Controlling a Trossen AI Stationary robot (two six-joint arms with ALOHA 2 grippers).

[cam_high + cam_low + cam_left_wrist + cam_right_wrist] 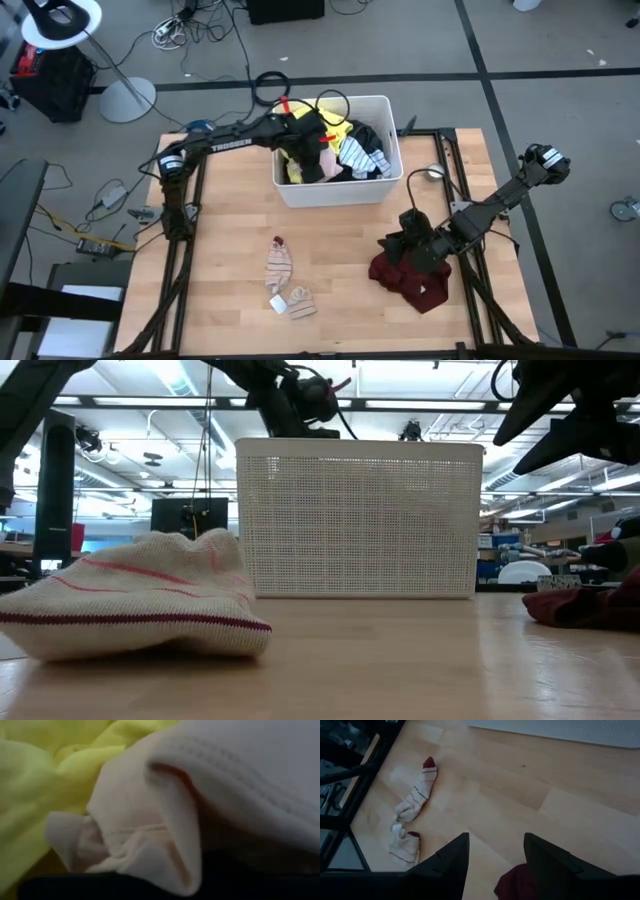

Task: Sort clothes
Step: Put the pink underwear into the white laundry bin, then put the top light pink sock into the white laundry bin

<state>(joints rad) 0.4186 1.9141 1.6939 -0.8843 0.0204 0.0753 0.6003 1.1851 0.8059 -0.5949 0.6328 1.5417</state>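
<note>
The white bin [385, 190] stands at the table's far middle and holds clothes: yellow [340, 128], dark [312, 165] and striped [362, 155] pieces. My left gripper [302, 140] reaches down into the bin. Its wrist view is filled by yellow cloth [45, 775], a pale pink piece [150, 835] and dark cloth [100, 887]. A maroon garment [412, 282] lies heaped on the table at the near right. My right gripper [495, 855] hangs open over its far left edge, with nothing between the fingers. Two striped socks [280, 262] [298, 302] lie flat at the near middle.
Bare wooden table lies between the bin, the socks [417, 790] and the maroon garment [590, 605]. The dark frame rails [180, 260] run along the table's left and right sides. In the low view the near sock [130, 600] lies in front of the bin's mesh wall [360, 520].
</note>
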